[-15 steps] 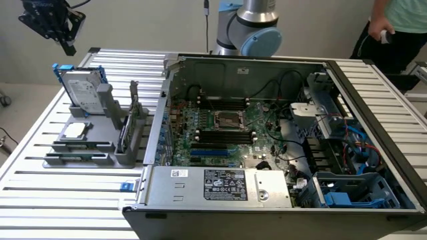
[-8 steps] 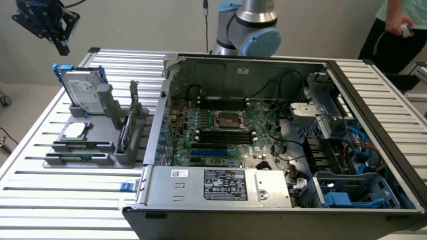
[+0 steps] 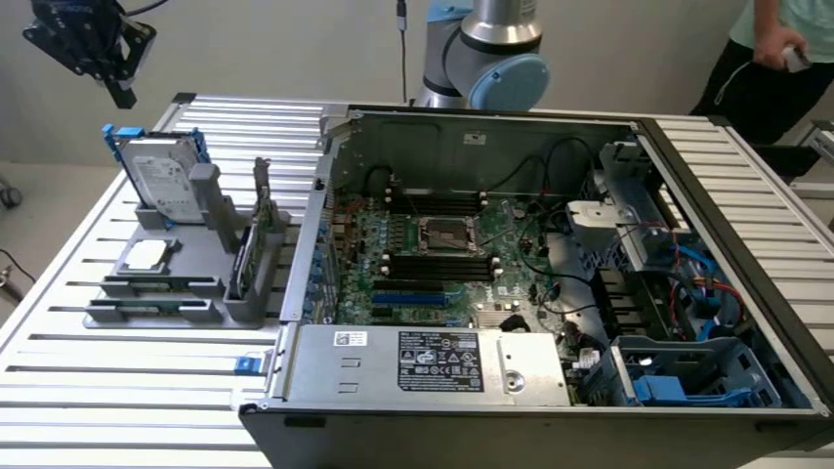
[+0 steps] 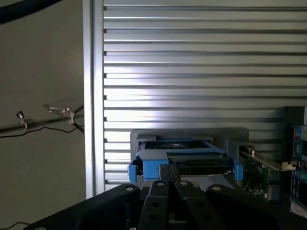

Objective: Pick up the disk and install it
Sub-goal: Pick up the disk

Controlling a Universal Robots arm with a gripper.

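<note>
Your claw [image 3: 120,95] hangs shut and empty, well above the disk [image 3: 162,178]. The disk stands upright in the grey rack [image 3: 195,298] on the tabletop [image 3: 131,376], at the exterior view's left of the open case [image 3: 736,293]. From the wrist view the disk sits just past the fingertips, roughly in line with them. You're in the pick-up step, and the disk is not yet gripped. A grasp calls for wider jaws first, then a straight descent over the disk's blue frame.
</note>
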